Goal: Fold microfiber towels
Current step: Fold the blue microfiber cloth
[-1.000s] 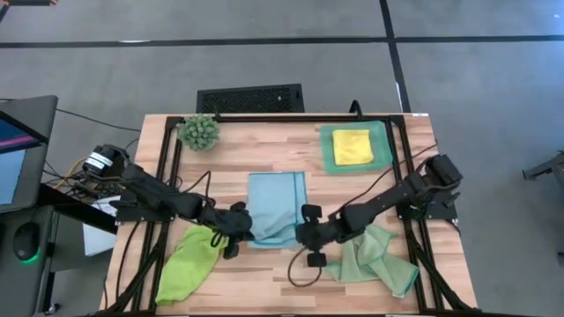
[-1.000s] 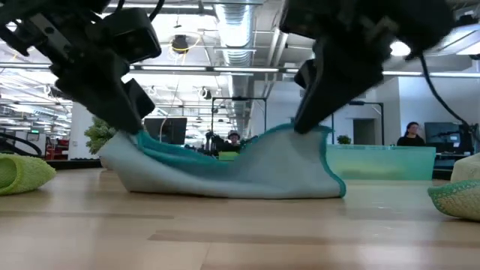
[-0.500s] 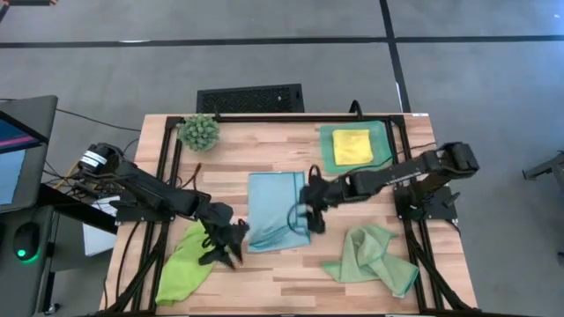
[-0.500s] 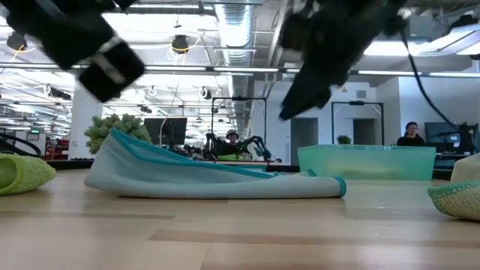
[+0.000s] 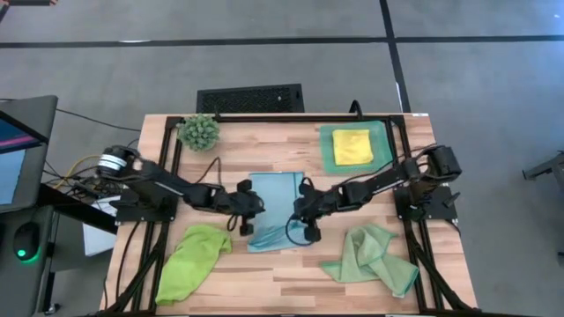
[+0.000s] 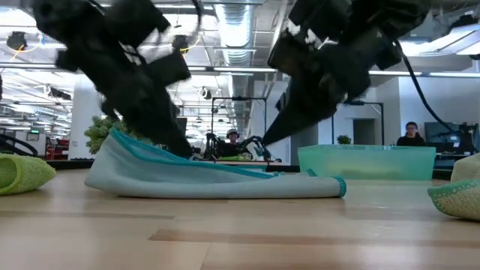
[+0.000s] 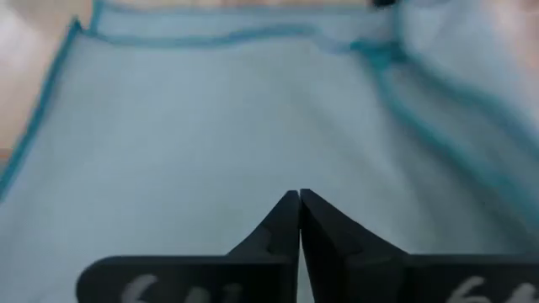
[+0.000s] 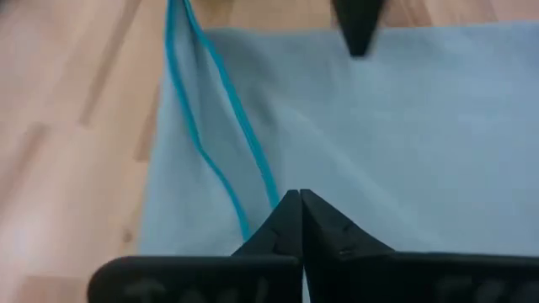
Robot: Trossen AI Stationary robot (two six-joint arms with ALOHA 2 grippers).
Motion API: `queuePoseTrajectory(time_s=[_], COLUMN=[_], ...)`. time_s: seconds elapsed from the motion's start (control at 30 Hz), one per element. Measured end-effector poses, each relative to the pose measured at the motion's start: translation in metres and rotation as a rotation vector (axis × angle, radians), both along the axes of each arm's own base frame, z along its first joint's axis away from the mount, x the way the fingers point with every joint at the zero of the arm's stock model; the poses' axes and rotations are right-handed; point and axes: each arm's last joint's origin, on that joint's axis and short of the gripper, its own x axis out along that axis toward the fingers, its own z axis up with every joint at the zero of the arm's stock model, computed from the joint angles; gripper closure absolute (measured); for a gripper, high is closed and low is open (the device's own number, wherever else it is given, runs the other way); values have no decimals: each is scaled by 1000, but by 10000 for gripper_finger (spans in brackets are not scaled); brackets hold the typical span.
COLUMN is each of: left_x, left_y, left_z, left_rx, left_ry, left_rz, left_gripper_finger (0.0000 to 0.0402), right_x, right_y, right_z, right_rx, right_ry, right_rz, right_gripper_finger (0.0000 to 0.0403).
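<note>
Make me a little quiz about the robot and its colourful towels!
1. True or false: the yellow towel lies in the teal tray.
2. Which towel lies between the left gripper and right gripper? A lime green towel, B light blue towel, C sage green towel.
3. Fill in: both grippers' fingers are ____.

Key: 1 true; 2 B; 3 shut.

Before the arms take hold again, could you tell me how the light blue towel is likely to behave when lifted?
The light blue towel will probably be floppy: the low view shows it slumped in soft folds, one side raised. It looks thin and light. An edge lies doubled, so layers may slide apart.
</note>
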Motion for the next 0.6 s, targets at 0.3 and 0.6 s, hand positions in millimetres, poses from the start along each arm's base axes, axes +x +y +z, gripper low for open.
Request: queuePoseTrajectory(time_s=[0.3, 0.6], left_x=[17, 14], left_y=[39, 63], left_z=[-21, -27], left_rx=[4, -9], left_ry=[-47, -4], left_rz=[35, 86], left_gripper_finger=[401, 401], right_x=[29, 34], right_y=[3, 22], right_z=[-28, -29], right_rx=[-8, 21], right_ry=[31, 45], right_rz=[29, 76], right_gripper_finger=[398, 399])
